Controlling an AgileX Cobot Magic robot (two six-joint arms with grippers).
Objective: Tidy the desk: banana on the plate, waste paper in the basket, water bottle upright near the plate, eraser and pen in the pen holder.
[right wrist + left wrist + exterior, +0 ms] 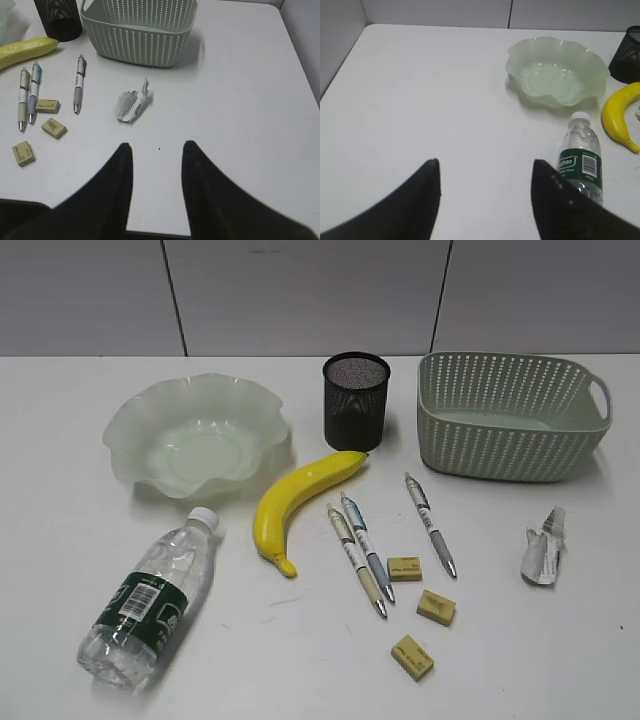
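Observation:
On the white desk (70, 540) the banana (295, 502) lies in front of the empty frosted plate (197, 435), beside it. The water bottle (150, 598) lies on its side at front left. Three pens (365, 545) and three erasers (425, 605) lie in the middle. The waste paper (543, 548) lies at the right, in front of the empty basket (510, 415). The black pen holder (355, 398) stands upright. My left gripper (485, 167) is open and empty, left of the bottle (581, 160). My right gripper (156, 148) is open and empty, short of the waste paper (131, 104).
A grey panelled wall (300, 290) rises behind the desk's far edge. The desk's right edge (300, 65) shows in the right wrist view and its left edge (342, 62) in the left wrist view. Neither arm shows in the exterior view.

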